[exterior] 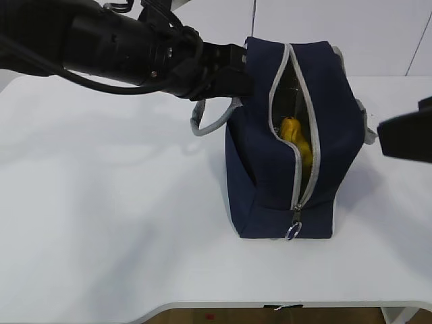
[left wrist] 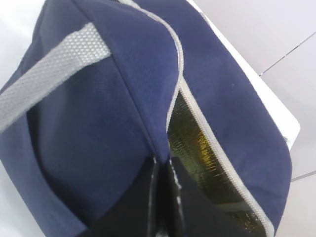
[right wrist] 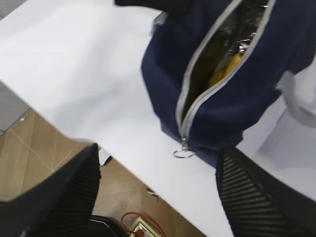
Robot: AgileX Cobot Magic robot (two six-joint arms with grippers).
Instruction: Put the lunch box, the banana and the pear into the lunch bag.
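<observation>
Here your left arm (exterior: pixel 101 47) reaches in from the upper left of the exterior view, stretched nearly level, its gripper (exterior: pixel 237 74) at the top left edge of the lunch bag (exterior: pixel 260 155); in the left wrist view the fingers (left wrist: pixel 163 202) are pressed together on a fold of the navy fabric beside the zipper (exterior: pixel 297 169); your right gripper (right wrist: pixel 158 192) hangs high and off to the bag's right, its two ribbed fingers (right wrist: pixel 252 192) spread wide with nothing between them, looking down at the ring pull (right wrist: pixel 183 153). You have one bag, standing on the white table (exterior: pixel 101 202), unzipped, with one grey handle (exterior: pixel 209 125) looping out at its left; inside the slit you can see yellow fruit (exterior: pixel 297 138), but whether that is the banana, the pear or both cannot be told; the lunch box is not visible.
</observation>
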